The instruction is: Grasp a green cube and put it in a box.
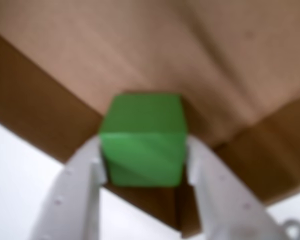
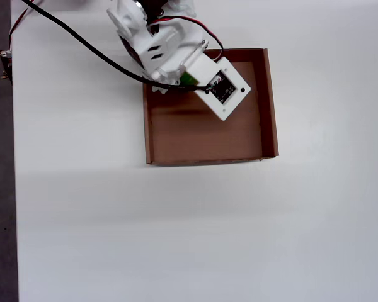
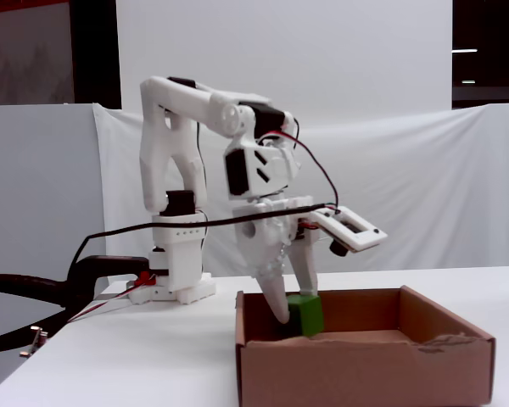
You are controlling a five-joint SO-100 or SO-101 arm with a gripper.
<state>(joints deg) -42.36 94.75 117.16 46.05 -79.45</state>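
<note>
Item: green cube point(image 1: 142, 140), small, matte, bright green, held between the two white fingers point(image 1: 72, 195) of the gripper point(image 3: 295, 320), which is closed on its side faces; in the wrist view the finger on each side presses flat against it. Location: inside the outline of the box point(image 2: 269, 107), a shallow brown cardboard tray on a white table point(image 2: 195, 233). In the fixed view the cube sits low between the walls, near the box's rear corner on the arm's side; whether its underside touches the floor cannot be told, since the near wall hides the contact. In the overhead view only a sliver of green point(image 2: 189, 78) shows under the white wrist housing, close to the tray's upper edge in that view. Relation that matters: the cube lies between the fingertips, box floor immediately beneath it, walls well clear on the open side. Judgement: placement is nearly complete; what remains is a release, and the fingers need only spread apart, then lift straight up clear of the near wall. Risk: the cube clinging to one finger or tipping on release.
</note>
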